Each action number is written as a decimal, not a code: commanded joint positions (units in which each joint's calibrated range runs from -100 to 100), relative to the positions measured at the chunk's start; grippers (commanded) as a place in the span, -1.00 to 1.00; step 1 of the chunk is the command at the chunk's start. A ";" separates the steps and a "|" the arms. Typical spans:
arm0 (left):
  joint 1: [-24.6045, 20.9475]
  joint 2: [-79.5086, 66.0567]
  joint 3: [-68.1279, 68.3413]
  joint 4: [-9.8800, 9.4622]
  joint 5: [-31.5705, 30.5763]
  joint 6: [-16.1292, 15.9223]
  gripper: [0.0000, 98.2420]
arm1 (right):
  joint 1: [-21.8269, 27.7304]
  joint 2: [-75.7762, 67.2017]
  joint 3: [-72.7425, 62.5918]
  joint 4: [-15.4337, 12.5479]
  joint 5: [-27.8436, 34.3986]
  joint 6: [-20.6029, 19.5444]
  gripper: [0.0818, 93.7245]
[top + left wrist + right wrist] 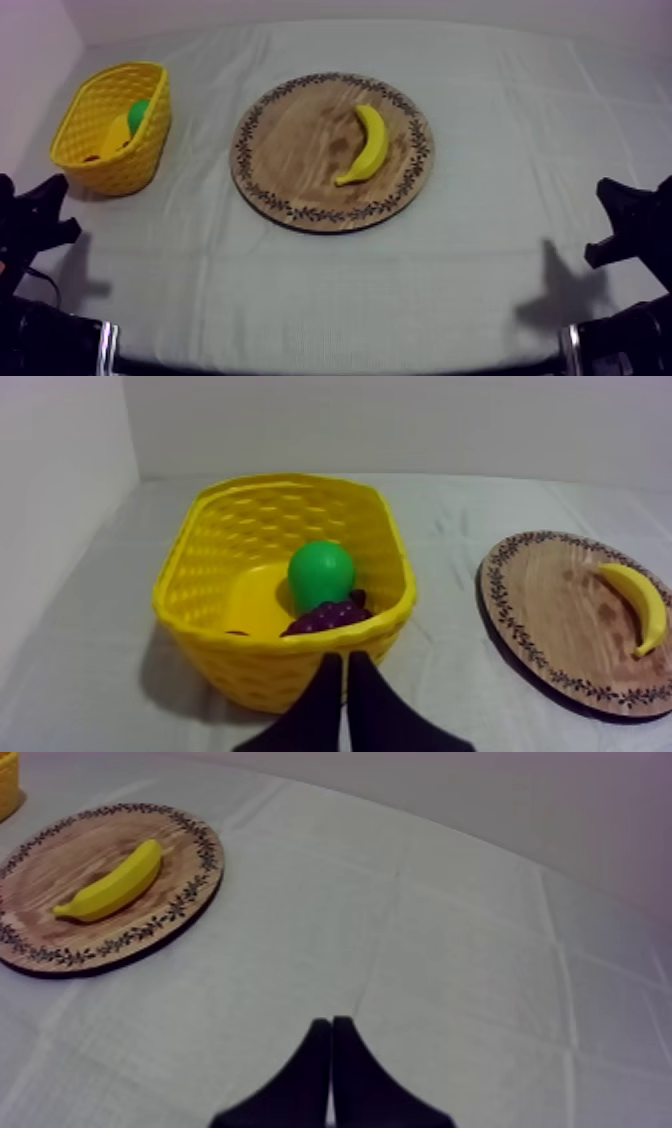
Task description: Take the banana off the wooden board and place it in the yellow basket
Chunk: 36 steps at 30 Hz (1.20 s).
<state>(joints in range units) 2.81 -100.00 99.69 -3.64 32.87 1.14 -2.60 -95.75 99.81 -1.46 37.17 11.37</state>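
A yellow banana (366, 146) lies on the right half of the round wooden board (290, 135) with a patterned rim at mid-table. From the left wrist the banana (637, 604) and board (560, 616) lie beyond the basket's right side. The yellow basket (150, 150) stands at the far left. My left gripper (40, 215) hovers at the left edge, its fingers (318, 696) together as a narrow wedge just in front of the basket (200, 566). My right gripper (620, 225) hovers at the right edge, fingers (318, 1047) together over bare cloth, well short of the banana (112, 883) and board (190, 882).
Inside the basket sit a green pear (321, 574) and a dark bunch of grapes (325, 617), with the basket's yellow floor showing beside them. Grey-white cloth (330, 290) stretches open in front of the board and to its right. A pale wall stands close behind the basket.
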 commanded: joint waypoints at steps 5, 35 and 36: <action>0.19 0.00 -0.80 1.08 3.76 -2.14 -1.00 | 0.00 0.00 -0.03 0.02 0.00 -0.01 -0.99; 1.07 16.93 -17.53 -3.18 4.13 2.22 -1.00 | 0.00 0.00 -0.03 0.02 0.00 -0.01 -0.99; 1.17 18.91 -19.91 -3.19 4.55 2.42 -1.00 | 0.00 0.00 -0.03 0.02 0.00 -0.01 -0.99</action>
<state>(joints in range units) 3.92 -85.59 85.10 -6.82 36.86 3.36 -2.60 -95.75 99.81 -1.46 37.17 11.37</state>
